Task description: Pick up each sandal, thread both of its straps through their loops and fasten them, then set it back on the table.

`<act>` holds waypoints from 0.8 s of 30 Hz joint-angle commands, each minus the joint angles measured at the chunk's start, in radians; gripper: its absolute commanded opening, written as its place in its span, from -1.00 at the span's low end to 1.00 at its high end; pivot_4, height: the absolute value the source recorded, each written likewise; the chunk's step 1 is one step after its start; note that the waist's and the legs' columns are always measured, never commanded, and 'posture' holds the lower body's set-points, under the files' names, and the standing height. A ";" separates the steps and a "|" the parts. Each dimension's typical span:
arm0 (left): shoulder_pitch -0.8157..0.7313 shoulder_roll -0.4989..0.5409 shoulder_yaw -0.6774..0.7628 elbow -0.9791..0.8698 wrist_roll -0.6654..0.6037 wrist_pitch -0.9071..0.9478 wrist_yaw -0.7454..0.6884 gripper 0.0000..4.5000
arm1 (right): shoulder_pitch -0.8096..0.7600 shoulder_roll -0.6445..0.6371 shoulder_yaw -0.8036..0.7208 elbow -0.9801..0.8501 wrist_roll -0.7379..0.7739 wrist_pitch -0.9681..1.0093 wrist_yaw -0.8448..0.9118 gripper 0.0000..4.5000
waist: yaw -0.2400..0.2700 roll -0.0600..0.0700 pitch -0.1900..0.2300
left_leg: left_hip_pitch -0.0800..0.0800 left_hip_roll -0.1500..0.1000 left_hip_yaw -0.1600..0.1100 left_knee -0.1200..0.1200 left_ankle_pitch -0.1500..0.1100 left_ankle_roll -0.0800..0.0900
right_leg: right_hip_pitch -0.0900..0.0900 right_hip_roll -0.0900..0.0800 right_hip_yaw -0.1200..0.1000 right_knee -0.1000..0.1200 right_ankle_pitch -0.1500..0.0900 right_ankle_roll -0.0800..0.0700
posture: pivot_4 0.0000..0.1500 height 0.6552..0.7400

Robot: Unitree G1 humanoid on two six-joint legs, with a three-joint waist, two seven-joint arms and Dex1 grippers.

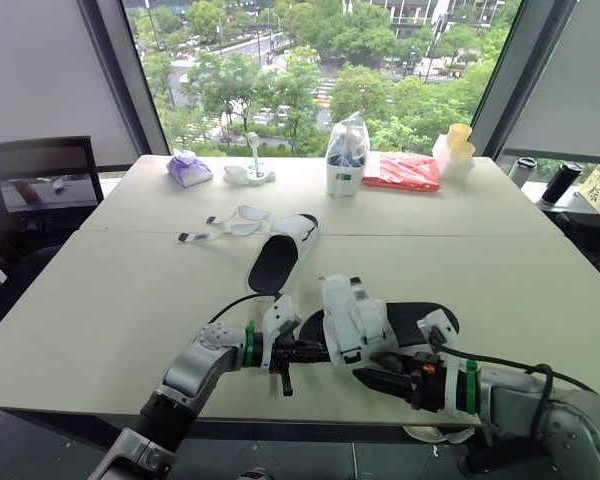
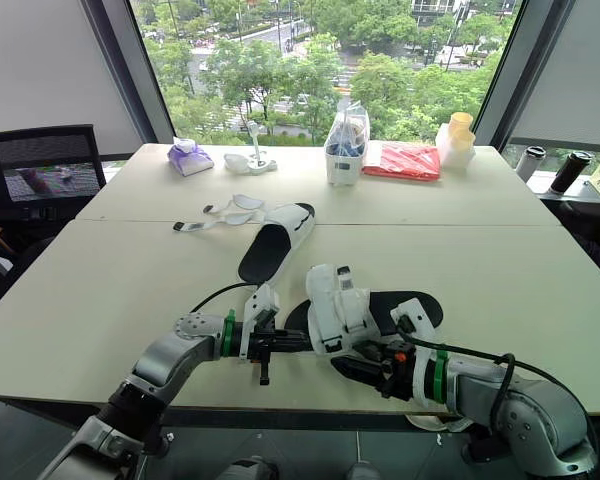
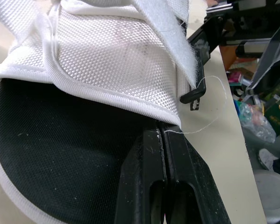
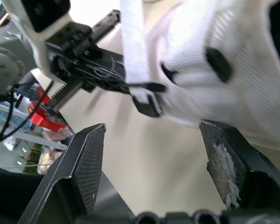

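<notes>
Lower centre of the frame: the near sandal point(image 1: 355, 320) sits at the front edge of the bench point(image 1: 130, 300), black footbed down, white mesh upper standing up between the two arms.

Left hand point(image 3: 162, 133) – fingers pressed together, tips at the hem of the upper where it meets the footbed. Whether any fabric is caught between them cannot be told.

Right hand point(image 4: 153, 127) – fingers spread wide, holding nothing, pointed at the side of the upper. A white strap point(image 4: 133, 46) hangs down ahead of it, with a black loop point(image 4: 147, 105) at its lower end. Whether that strap is already threaded cannot be told. No fastened strap is evident on this sandal.

Middle of the frame, further back: the second sandal point(image 1: 280, 255) lies flat on the bench. Loose white strap pieces point(image 1: 230, 222) lie just to its left.

Upper centre, far edge: a clear bag point(image 1: 346, 155) and a red packet point(image 1: 402, 170).

Assessment: work is at an early stage. The near sandal is in hand with fastening not yet shown complete; the second appears untouched. Both remain to be set down finished.
</notes>
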 commanded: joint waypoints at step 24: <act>0.033 0.004 -0.017 0.053 0.039 0.017 0.023 -1.00 | -0.022 0.038 0.023 -0.031 0.066 0.045 -0.024 -0.98 | -0.001 0.000 0.000 | 0.000 0.000 0.000 0.002 0.000 0.000 | -0.001 0.000 0.000 0.002 -0.001 0.001 | 1.00 1.00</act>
